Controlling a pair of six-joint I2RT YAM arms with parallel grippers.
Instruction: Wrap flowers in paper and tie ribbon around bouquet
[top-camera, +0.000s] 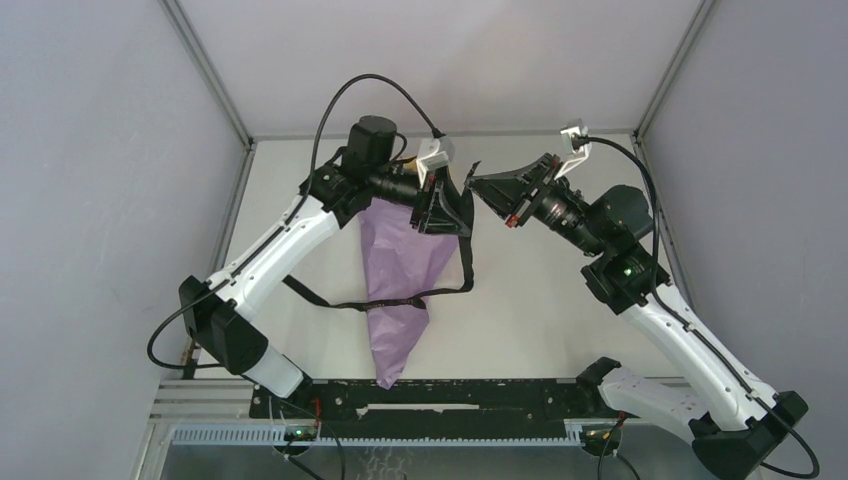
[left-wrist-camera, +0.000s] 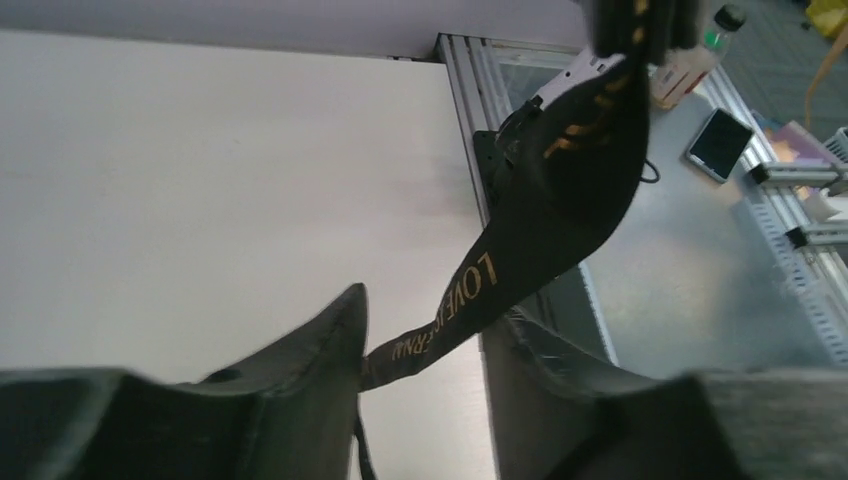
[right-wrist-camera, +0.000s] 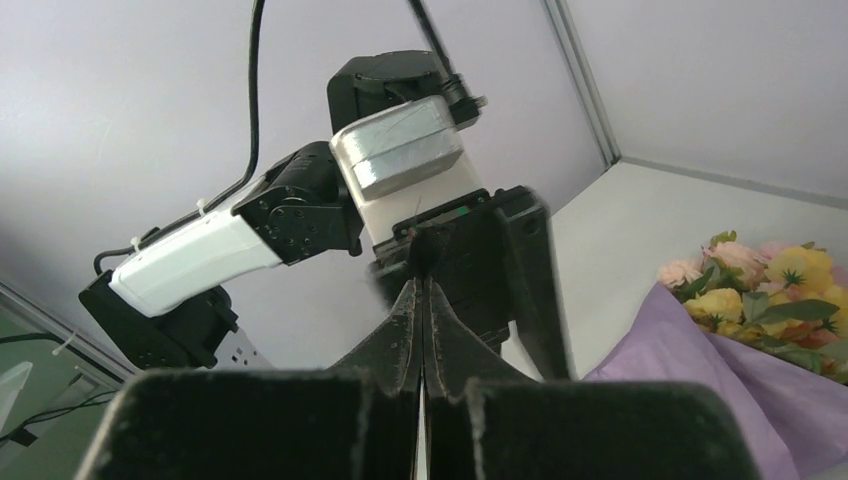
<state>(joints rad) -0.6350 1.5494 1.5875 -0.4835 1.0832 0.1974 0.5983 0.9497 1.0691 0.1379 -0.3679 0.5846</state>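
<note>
Tabletop (top-camera: 540, 300), white and matte inside pale grey walls (top-camera: 450, 60), holds one lilac crinkled-paper bouquet (top-camera: 400, 270); over its bloom end my left gripper (left-wrist-camera: 430, 325) gapes around one long black gold-lettered ribbon (left-wrist-camera: 560, 200), which my right gripper (right-wrist-camera: 422, 290) clamps.

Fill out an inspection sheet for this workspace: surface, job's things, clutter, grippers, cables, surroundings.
Surface: white table, no spills seen.
Job's things: paper rolled into a cone, tip toward the arms' bases; flowers at its wide end; ribbon crosses the cone, not tied, one end raised.
Clutter: nothing seen on the table.
Grippers: left gripper open, ribbon running between its fingers; right gripper shut, apparently pinching the ribbon's raised end.
Cables: black cables loop from both wrist cameras.
Surroundings: grey walls, metal frame; bottle and phone beyond the table edge.
</note>
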